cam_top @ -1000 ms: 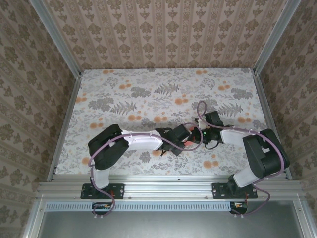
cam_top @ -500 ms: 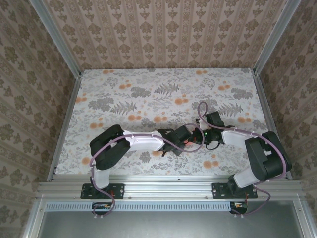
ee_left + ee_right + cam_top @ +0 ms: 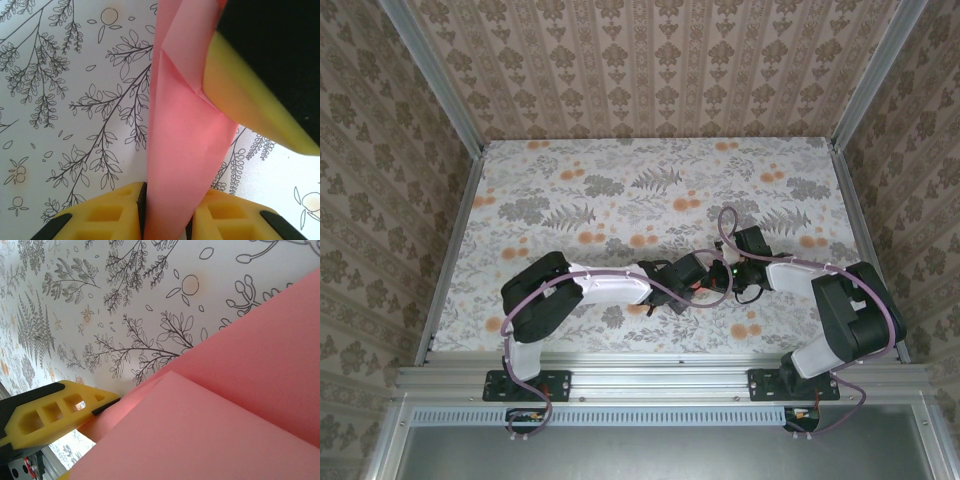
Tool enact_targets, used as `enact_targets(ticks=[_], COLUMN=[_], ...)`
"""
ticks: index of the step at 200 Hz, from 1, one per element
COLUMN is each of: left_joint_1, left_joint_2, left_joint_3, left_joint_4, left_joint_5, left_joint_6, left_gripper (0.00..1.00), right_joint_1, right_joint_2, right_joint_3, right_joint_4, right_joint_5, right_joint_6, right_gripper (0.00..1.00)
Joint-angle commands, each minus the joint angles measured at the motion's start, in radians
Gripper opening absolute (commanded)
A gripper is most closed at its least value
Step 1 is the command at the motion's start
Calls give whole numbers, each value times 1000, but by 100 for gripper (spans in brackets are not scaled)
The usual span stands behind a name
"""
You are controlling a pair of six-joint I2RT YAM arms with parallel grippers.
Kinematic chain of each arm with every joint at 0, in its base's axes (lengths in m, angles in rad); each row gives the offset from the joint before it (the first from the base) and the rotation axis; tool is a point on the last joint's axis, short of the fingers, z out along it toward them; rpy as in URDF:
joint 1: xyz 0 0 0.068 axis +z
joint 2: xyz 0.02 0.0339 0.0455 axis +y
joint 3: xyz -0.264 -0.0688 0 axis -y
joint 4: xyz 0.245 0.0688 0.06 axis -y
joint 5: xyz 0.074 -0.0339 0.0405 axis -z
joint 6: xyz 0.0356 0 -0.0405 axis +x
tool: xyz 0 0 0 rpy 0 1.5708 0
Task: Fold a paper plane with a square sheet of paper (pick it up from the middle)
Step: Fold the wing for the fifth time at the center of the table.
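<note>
Centrally, left gripper (image 3: pixel 165 212) pinching pink paper (image 3: pixel 182 135) edge-on, right gripper (image 3: pixel 723 277) clamped on it, table (image 3: pixel 570 180) open around.

The folded paper (image 3: pixel 180 150) between the left gripper's (image 3: pixel 166 202) yellow fingers (image 3: pixel 112 215) is plain salmon pink. The tablecloth (image 3: pixel 60 100) beneath is white with grey leaf sprigs and orange flowers.

Black-white arms (image 3: pixel 605 285), purple cables (image 3: pixel 724 226), black base plates (image 3: pixel 528 384), yellow gripper fingers (image 3: pixel 115 215).

The pink paper (image 3: pixel 182 150) is matt and smooth, the yellow fingers (image 3: pixel 107 217) moulded plastic, the table cover (image 3: pixel 75 100) perhaps cloth.
</note>
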Motion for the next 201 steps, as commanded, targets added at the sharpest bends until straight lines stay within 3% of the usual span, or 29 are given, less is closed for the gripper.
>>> enact_targets(ticks=[1, 140, 201], left_joint_1=[6, 26, 54], left_joint_2=[8, -81, -165], left_joint_3=[-35, -70, -45], left_joint_4=[-35, -13, -70], left_joint_5=[-17, 88, 211], left_joint_6=[20, 18, -1], left_gripper=[26, 30, 35], right_joint_1=[2, 31, 43], right_joint_2=[16, 67, 76], right_joint_3=[-10, 36, 45], right_joint_4=[-66, -145, -156], right_joint_5=[39, 121, 145], right_joint_6=[2, -2, -1], right_gripper=[0, 0, 0])
